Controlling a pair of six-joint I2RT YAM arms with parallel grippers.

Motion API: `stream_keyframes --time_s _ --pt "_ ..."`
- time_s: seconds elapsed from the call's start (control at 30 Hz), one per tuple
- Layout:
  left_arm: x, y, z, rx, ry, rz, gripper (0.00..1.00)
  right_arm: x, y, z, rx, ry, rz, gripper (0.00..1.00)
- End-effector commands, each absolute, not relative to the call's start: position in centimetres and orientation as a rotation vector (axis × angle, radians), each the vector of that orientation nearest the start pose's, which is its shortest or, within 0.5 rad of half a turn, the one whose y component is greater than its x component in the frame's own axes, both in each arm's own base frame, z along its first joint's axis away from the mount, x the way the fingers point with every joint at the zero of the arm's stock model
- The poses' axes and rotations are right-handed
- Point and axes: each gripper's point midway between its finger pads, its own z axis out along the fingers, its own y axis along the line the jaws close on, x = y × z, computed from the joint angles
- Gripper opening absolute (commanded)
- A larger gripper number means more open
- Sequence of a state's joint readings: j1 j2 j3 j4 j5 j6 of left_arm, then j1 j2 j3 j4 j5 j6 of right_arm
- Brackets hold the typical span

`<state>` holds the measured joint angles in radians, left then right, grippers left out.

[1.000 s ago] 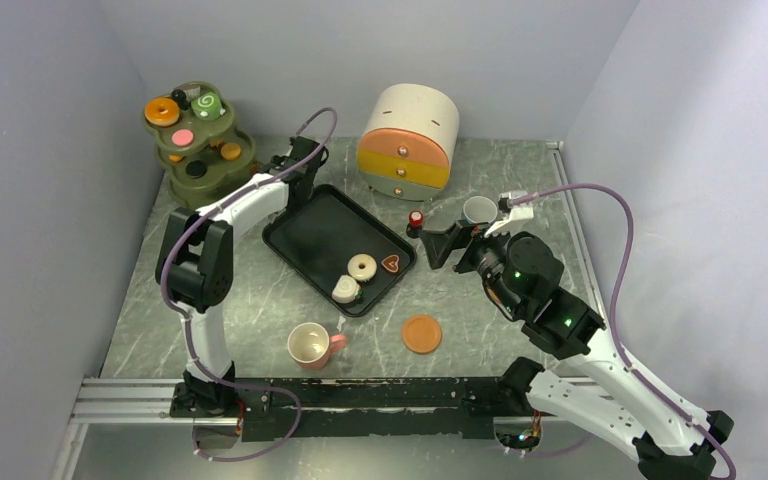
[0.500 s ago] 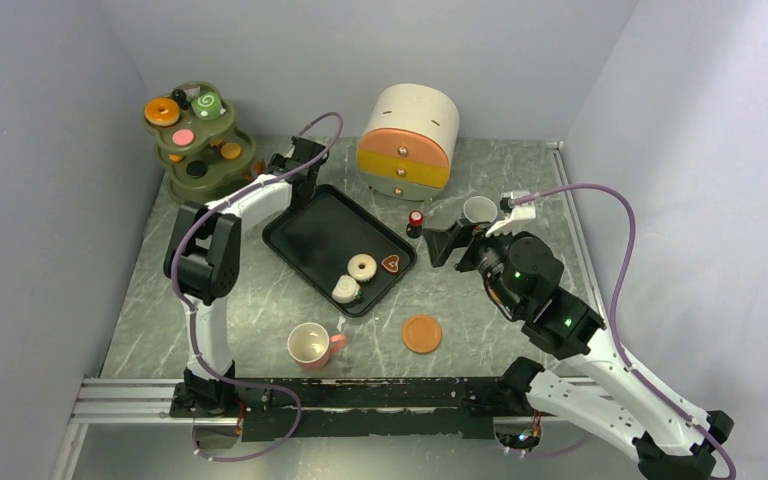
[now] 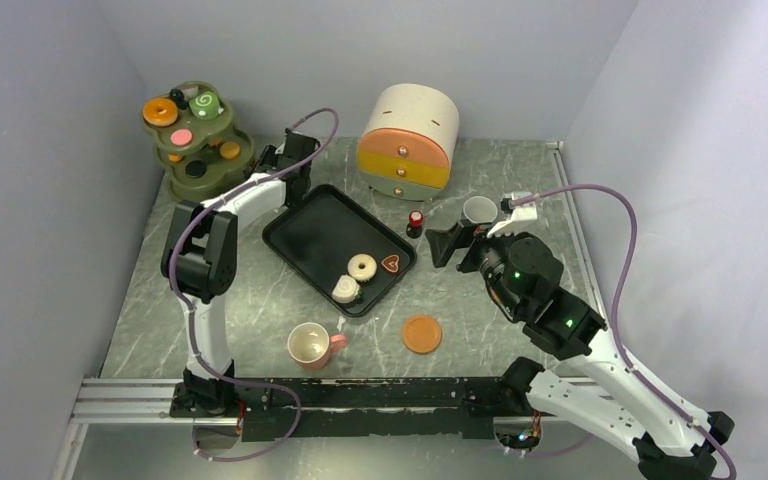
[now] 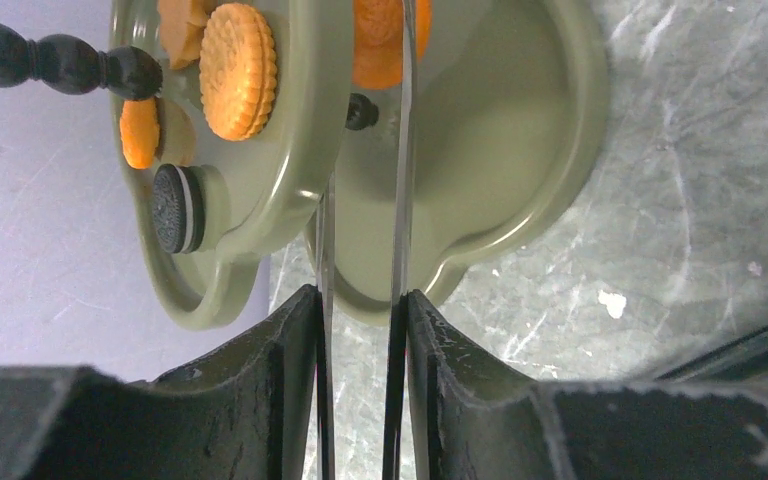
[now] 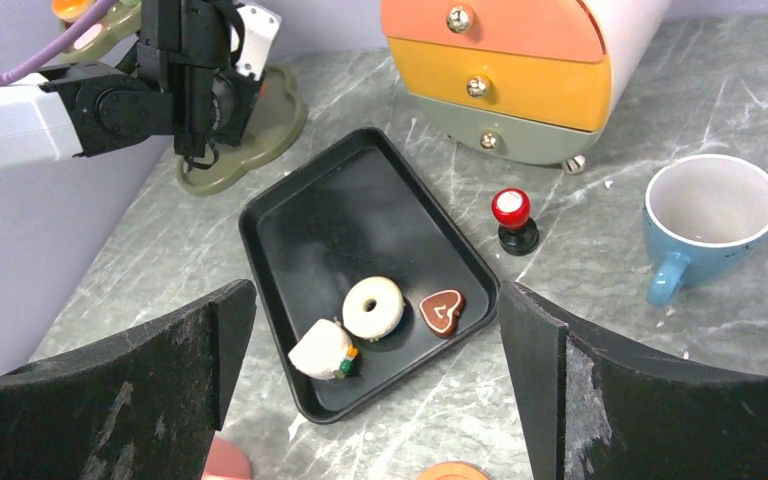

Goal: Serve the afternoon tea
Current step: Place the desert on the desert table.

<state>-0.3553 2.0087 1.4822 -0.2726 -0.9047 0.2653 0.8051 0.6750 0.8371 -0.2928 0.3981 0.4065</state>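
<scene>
Left claw (image 3: pixel 268 160) had swung off the far corner of the black tray (image 3: pixel 305 235) over the last second and ended up right beside the olive tiered stand (image 4: pixel 560 150). Its jaws were apart by only a narrow gap, with nothing gripped. My read: it was lining up to fetch another pastry from the stand, so the serving was only partly done.

Right claw (image 5: pixel 372 295) had barely moved. It was spread wide and empty, hovering above the desk (image 3: pixel 260 300) near the blue cup (image 5: pixel 710 215).

Three pieces already lay in the tray: a white doughnut (image 5: pixel 374 307), a heart cookie (image 5: pixel 442 308) and a white pastry (image 5: pixel 323 350). The orange doughnut (image 3: pixel 161 110) and green swirl roll (image 3: pixel 205 102) sat on the stand's top tier. An orange sandwich cookie (image 4: pixel 238 68) and a black cookie (image 4: pixel 173 208) sat lower down. The pink cup (image 3: pixel 310 345) and one orange saucer (image 3: pixel 422 333) stood apart on the desk, cup not on saucer.

Hard to make out:
- An orange piece at the top edge of the left wrist view, behind the claw's fingers (image 4: pixel 260 380), was cut off, so its type was unclear.
- In the right wrist view the saucer and pink cup showed only as slivers.
- I could not tell which pastry the left claw was aimed at.
</scene>
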Motion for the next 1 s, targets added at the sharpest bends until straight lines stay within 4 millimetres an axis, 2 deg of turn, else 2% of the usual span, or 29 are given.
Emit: stream_keyframes --time_s 0.0,0.53,0.83,0.97 --pt "49.5 -1.5 13.4 0.235 2.124 1.097 0.39 23.0 15.4 32.4 -0.010 1.679 0.559 0.96" --pt "51.3 -0.3 11.1 0.236 2.138 1.132 0.41 23.1 14.6 32.9 0.005 1.673 0.519 0.96" --pt "51.2 -0.1 10.2 0.239 2.165 1.107 0.49 23.1 14.4 33.2 0.006 1.669 0.510 0.96" --pt "51.2 -0.1 10.5 0.232 2.164 1.097 0.51 22.9 14.4 33.2 0.007 1.669 0.518 0.96"
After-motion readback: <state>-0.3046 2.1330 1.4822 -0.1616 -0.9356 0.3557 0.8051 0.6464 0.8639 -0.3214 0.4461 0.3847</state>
